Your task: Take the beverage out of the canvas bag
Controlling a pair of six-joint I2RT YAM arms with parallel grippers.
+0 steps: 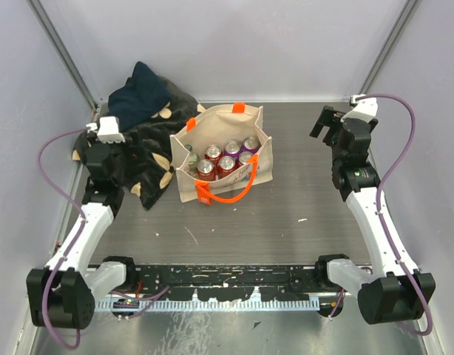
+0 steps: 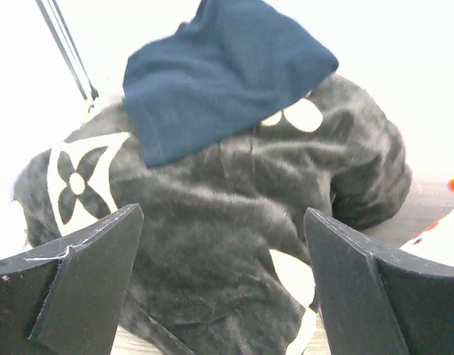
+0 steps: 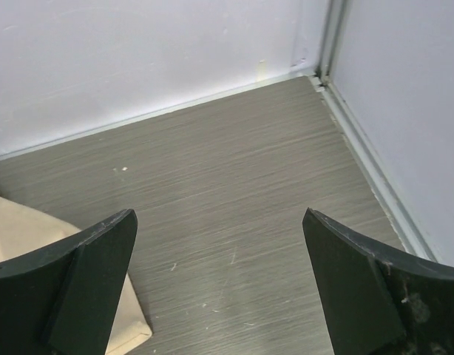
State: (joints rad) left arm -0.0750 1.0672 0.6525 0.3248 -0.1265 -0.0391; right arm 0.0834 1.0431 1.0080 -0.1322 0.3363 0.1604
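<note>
Canvas bag (image 1: 219,126) left of right end effector (image 1: 325,127)

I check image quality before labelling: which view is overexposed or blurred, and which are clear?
Left wrist view: background behind the dark blanket washed out to white, blanket slightly soft. Right wrist view: evenly lit, table grain sharp. Top view: even light, canvas bag clear, no strong glare.
</note>
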